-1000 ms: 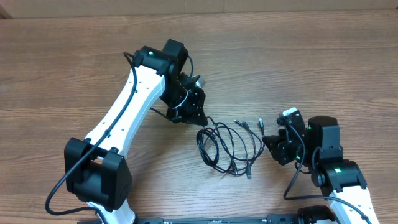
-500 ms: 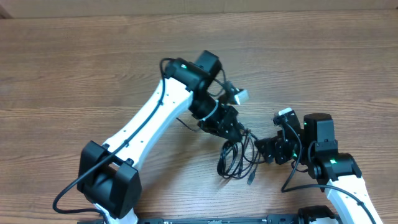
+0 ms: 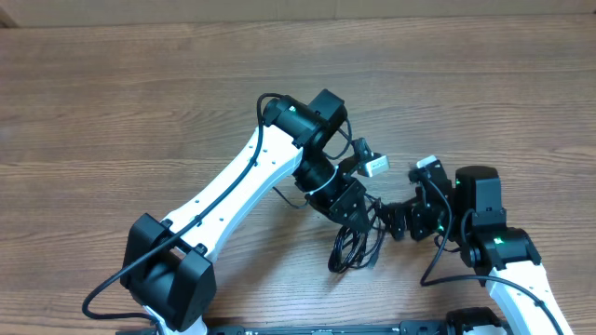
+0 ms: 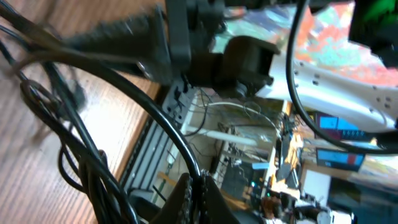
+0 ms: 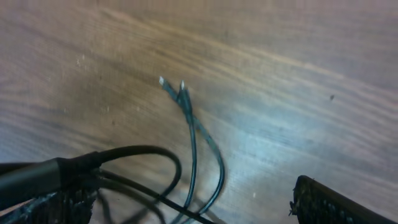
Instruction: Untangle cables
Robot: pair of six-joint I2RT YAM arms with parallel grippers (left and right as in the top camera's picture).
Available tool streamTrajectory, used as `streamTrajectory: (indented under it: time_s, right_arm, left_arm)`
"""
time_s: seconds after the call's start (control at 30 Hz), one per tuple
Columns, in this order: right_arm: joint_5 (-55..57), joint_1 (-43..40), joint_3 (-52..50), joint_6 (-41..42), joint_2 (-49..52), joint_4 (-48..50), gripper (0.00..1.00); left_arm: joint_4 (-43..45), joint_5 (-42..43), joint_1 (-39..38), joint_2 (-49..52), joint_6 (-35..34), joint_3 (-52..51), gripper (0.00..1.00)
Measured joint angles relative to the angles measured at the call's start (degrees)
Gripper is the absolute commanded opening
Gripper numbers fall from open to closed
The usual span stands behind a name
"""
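Observation:
The cables (image 3: 352, 251) are thin black cords hanging in a small tangle from my left gripper over the wooden table, just in front of both grippers. My left gripper (image 3: 363, 210) is shut on one cord, and the left wrist view shows that cord (image 4: 155, 118) pinched between its closed jaws with other loops (image 4: 74, 168) hanging to the left. My right gripper (image 3: 395, 221) is open right beside the left one. In the right wrist view its fingers (image 5: 329, 202) stand wide apart, with cable loops (image 5: 199, 155) lying between them and two silver-tipped plug ends (image 5: 173, 84) further out on the wood.
The wooden table (image 3: 112, 102) stretches out to the left and back. The left arm's white link (image 3: 242, 181) crosses the middle diagonally. The right arm's base (image 3: 503, 256) sits at the front right. A thick arm cable (image 3: 438, 265) loops near it.
My left arm has swung right, dragging the cables with it into a tighter bunch next to the right gripper. The right gripper has opened wide.

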Motion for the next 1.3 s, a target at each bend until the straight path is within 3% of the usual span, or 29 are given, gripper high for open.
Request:
streamTrajectory:
  time_s: [0.37, 0.77, 1.07, 1.3]
  right_arm:
    - [0.02, 0.00, 0.00, 7.39, 0.00, 6.03, 1.00]
    - [0.15, -0.02, 0.00, 9.40, 0.00, 0.66, 1.00]
    - [-0.57, 0.00, 0.00, 9.44, 0.00, -1.29, 1.00]
    - [-4.15, 0.00, 0.00, 9.57, 0.00, 0.31, 1.00]
  left_arm:
    - [0.42, 1.46, 0.02, -11.04, 3.30, 0.02, 0.04]
    - [5.86, -0.96, 0.02, -14.27, 2.69, 0.02, 0.04]
    - [13.55, -13.44, 0.02, -14.27, -11.87, 0.02, 0.04]
    - [14.08, -26.43, 0.02, -14.27, -24.94, 0.02, 0.04]
